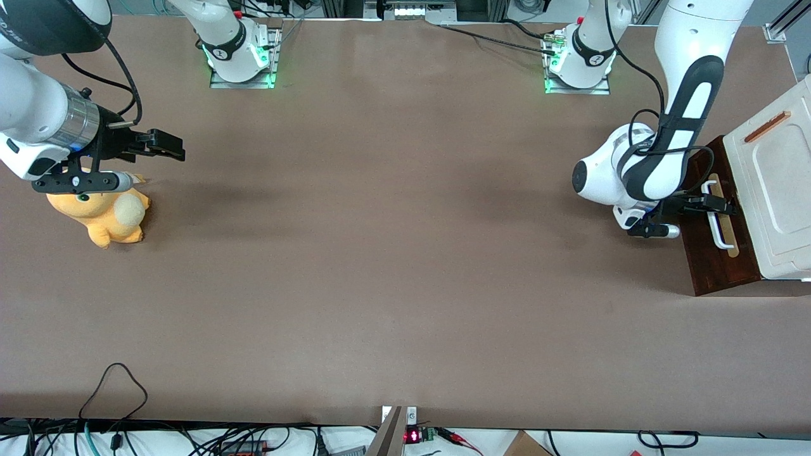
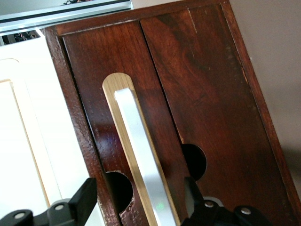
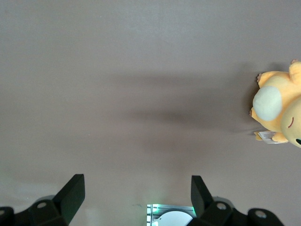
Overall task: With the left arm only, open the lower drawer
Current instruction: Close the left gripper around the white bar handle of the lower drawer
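Left wrist view is showing the tool (image 2: 141, 207) spread open, one finger (image 2: 84, 200) on each side of the white bar handle (image 2: 141, 155) of the upper drawer (image 2: 197, 84), with the bar sitting between them and neither finger touching it yet. The drawer's dark wooden front is facing the left arm (image 1: 684, 107) at the working arm's end of the tabletop (image 1: 393, 253), just beside the cream-white panel (image 1: 776, 190) with its small copper bar (image 1: 766, 126), and it is looking fully shut, so the pull is not yet begun. In the front view the tool (image 1: 719, 204) is hovering right at the handle (image 1: 719, 218). The main risk, as I am judging it, is a poor hold: the bar is running at a slant across the gap between the fingers, so closing now may be catching it near one end or only by the fingertips, and the smooth bar could be slipping out once the arm starts pulling. A pull that is not going straight out from the drawer front could also be jamming the drawer in its frame or dragging the whole cabinet across the tabletop instead of opening it. The finger nearest the cream panel is also close to scraping it.
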Available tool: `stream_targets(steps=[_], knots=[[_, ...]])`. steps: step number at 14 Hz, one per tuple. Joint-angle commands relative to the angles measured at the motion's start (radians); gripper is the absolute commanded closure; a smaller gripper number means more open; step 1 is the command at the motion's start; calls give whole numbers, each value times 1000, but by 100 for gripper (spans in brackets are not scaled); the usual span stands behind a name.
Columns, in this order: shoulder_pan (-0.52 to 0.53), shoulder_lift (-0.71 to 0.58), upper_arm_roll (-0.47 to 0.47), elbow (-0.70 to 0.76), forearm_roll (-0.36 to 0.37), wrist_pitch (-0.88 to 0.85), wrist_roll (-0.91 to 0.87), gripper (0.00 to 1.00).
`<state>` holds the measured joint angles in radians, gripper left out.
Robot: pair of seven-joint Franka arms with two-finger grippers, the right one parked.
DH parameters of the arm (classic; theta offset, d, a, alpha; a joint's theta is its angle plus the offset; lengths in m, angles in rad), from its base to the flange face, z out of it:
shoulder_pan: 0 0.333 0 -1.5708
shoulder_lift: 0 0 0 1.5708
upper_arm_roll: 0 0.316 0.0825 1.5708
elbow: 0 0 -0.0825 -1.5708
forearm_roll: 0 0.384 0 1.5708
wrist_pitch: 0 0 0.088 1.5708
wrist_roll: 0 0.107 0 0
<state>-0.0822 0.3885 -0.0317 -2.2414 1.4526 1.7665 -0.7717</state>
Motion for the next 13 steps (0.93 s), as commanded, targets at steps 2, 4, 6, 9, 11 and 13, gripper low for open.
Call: stream_targets(steps=[2, 4, 6, 9, 11, 13], knots=[[-1, 0, 6, -15, 37, -1, -24, 23], [2, 10, 13, -18, 60, 1, -46, 23], [2, 19, 19, -18, 63, 2, -57, 25], [4, 27, 24, -18, 64, 5, -61, 30], [4, 29, 24, -18, 64, 10, -67, 38], [4, 29, 24, -18, 64, 10, -67, 47]])
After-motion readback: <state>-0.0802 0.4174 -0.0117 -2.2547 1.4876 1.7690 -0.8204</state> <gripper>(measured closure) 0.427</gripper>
